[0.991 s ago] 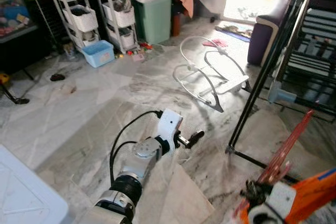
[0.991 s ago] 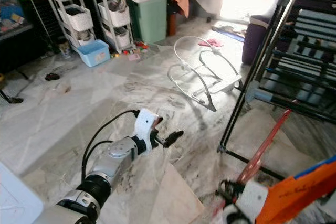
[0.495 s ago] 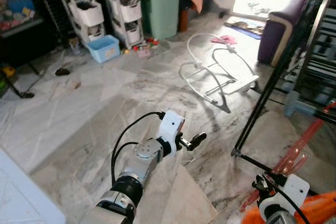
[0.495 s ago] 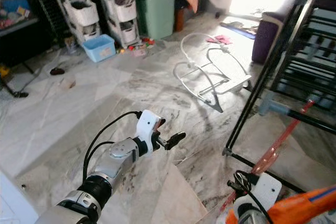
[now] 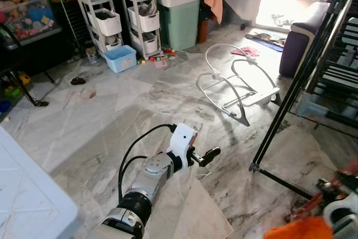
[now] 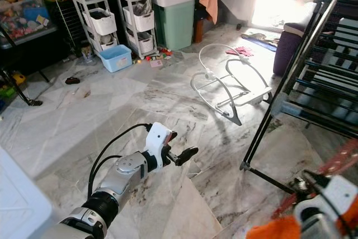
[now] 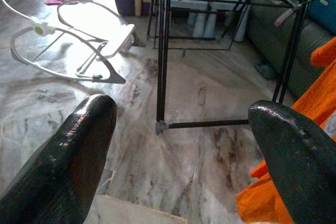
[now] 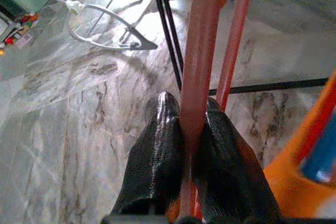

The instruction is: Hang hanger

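Observation:
A red plastic hanger [image 8: 202,51] runs up between the fingers of my right gripper [image 8: 185,100], which is shut on it. Orange cloth [image 8: 299,161] hangs beside that hand. In the eye views the hanger [image 6: 335,160] is a red blur at the lower right, low beside the black drying rack [image 5: 291,99]. The rack's slanted legs and foot bar stand on the marble floor to my right. My left gripper [image 5: 208,155] reaches forward at mid-height, open and holding nothing; its fingers [image 7: 79,145] point toward the rack's foot.
A white baby bouncer frame [image 5: 235,82] lies on the floor ahead. Shelf carts [image 5: 106,15], a blue tub [image 5: 121,58] and a green cabinet [image 5: 182,23] line the far wall. A purple sofa [image 5: 296,43] stands behind the rack. A white surface [image 5: 28,194] sits at lower left.
The head camera has shifted, showing more of the room. My right arm with the hanger has moved toward the lower right corner of the view. The left arm has held its pose.

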Controlling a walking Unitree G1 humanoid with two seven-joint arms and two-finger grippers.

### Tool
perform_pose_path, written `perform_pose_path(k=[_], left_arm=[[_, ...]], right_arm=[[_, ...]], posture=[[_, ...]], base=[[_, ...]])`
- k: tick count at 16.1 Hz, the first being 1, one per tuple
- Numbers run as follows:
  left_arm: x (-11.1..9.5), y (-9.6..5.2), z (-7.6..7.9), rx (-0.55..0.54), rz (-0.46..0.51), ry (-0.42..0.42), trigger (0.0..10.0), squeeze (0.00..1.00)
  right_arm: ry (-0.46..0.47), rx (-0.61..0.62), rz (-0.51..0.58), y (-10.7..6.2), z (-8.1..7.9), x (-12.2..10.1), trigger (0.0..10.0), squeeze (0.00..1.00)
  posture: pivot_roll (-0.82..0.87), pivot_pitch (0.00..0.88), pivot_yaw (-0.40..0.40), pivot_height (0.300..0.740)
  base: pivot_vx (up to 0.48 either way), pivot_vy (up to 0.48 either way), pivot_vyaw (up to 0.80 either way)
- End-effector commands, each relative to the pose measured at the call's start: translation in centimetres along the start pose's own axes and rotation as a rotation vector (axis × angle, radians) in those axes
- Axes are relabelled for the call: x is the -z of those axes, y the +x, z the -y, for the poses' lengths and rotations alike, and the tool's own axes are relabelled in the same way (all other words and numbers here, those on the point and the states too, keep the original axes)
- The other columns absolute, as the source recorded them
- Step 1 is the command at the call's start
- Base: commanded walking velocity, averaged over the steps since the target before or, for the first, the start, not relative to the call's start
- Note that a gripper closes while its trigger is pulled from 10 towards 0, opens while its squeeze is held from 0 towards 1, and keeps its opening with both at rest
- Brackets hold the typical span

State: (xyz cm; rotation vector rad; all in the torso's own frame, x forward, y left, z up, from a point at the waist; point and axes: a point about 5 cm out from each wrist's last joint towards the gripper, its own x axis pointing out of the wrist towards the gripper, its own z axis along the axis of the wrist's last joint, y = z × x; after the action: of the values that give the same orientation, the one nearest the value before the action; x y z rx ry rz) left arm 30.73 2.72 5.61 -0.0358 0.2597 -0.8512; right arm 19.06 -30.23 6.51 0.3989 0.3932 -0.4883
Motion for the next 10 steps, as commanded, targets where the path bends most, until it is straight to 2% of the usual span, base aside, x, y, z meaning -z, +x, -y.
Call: perform_pose_path(k=[1,4,5,7,10], left_arm=[[0.3,-0.2,-0.1,0.008,-0.019,0.009,10.0,0.00],[0.1,-0.3,0.3,0.066,-0.005,0.032,10.0,0.00],[-0.6,-0.7,0.7,0.154,0.041,0.060,10.0,0.00],[-0.8,-1.0,0.8,0.197,0.047,0.095,10.0,0.00],[-0.7,-1.3,0.2,0.160,0.035,0.089,10.0,0.00]], right_arm=[[-0.014,-0.015,0.072,0.5,-0.2,-2.6,10.0,0.00],[-0.072,-0.065,0.014,2.1,-1.0,-4.0,10.0,0.00],[-0.096,-0.103,-0.007,3.1,-1.9,-4.8,10.0,0.00],[-0.128,-0.142,-0.029,3.7,-2.9,-5.2,10.0,0.00],[-0.115,-0.194,-0.104,4.6,-4.1,-4.5,10.0,0.00]], posture=[[-0.12,0.005,0.016,0.740],[-0.12,0.028,0.013,0.740],[-0.11,0.042,0.010,0.740],[-0.09,0.050,0.005,0.740],[-0.07,0.054,0.003,0.740]], base=[[0.000,0.000,0.00],[0.000,0.000,0.00],[0.000,0.000,0.00],[0.000,0.000,0.00],[0.000,0.000,0.00]])
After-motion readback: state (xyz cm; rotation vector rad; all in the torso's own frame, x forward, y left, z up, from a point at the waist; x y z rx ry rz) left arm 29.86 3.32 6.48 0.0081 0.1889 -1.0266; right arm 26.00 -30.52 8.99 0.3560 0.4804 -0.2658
